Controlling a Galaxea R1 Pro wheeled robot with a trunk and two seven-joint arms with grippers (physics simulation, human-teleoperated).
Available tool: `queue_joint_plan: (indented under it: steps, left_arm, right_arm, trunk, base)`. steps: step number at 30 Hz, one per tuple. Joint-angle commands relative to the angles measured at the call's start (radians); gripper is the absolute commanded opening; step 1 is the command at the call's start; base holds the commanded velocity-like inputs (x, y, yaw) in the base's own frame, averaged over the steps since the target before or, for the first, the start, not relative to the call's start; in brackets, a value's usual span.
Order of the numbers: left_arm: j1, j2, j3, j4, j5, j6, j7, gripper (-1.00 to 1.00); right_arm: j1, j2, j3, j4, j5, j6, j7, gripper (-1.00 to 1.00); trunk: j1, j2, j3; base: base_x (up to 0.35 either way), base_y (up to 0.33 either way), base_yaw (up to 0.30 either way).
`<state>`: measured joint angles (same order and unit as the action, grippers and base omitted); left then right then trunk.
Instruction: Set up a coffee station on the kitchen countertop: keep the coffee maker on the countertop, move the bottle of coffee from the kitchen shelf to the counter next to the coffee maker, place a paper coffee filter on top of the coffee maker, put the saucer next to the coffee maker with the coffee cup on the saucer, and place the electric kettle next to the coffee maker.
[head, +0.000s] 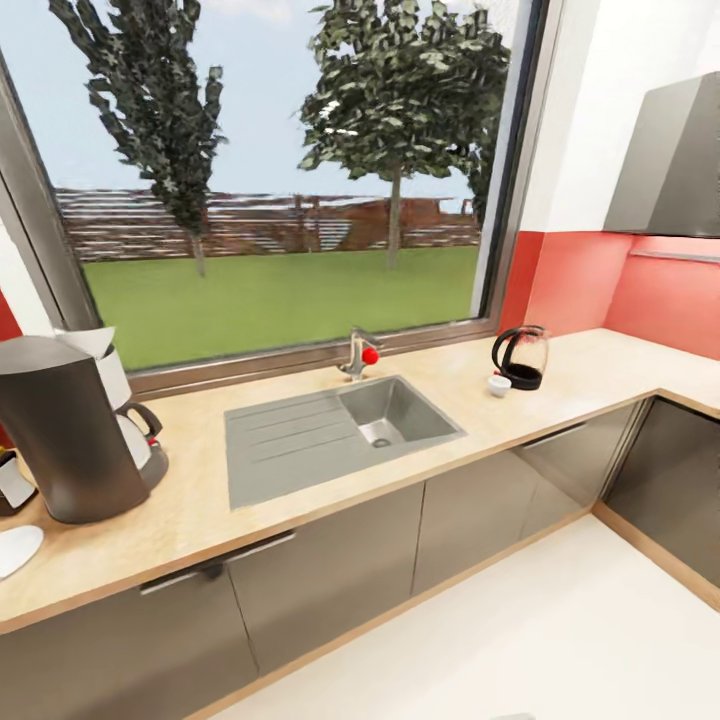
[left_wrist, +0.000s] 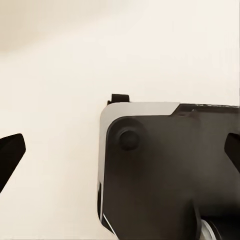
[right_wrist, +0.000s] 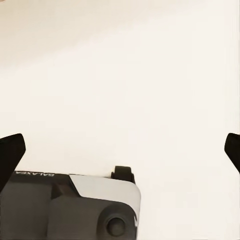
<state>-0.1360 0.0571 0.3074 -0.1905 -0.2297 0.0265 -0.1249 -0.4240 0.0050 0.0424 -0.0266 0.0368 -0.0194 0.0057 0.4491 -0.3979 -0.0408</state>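
The electric kettle (head: 521, 358) on the bench (head: 300, 480) is judged rigid and moderately heavy, best taken by its handle. Both sets of jaws are seen spread wide, empty.

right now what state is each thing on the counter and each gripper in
dark grey coffee maker: upright on the counter, white paper filter on top
black and clear electric kettle: upright, right of the sink
small white coffee cup: upright, beside the kettle, not on a saucer
white saucer: flat, bare
grey sink: dry, tap off
left gripper: open, holding nothing
right gripper: open, holding nothing
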Motion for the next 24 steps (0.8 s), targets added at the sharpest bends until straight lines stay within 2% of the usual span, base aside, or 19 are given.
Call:
queue_joint_plan:
  steps: [1,24]
  left_arm:
    - [0.000,0.000,0.009,-0.001,-0.010,0.003,-0.006,1.00]
    - [0.000,-0.002,0.009,0.020,-0.010,-0.006,-0.006,1.00]
  right_arm:
    - [-0.001,0.001,0.004,0.001,0.003,-0.002,0.001,1.00]
    - [-0.001,0.004,0.004,0.001,0.002,-0.002,-0.001,1.00]
  trunk:
    - [0.001,-0.002,-0.002]
    - [0.001,-0.002,0.001]
  base:
    - [0.206,-0.277,0.000]
    - [0.208,-0.276,-0.026]
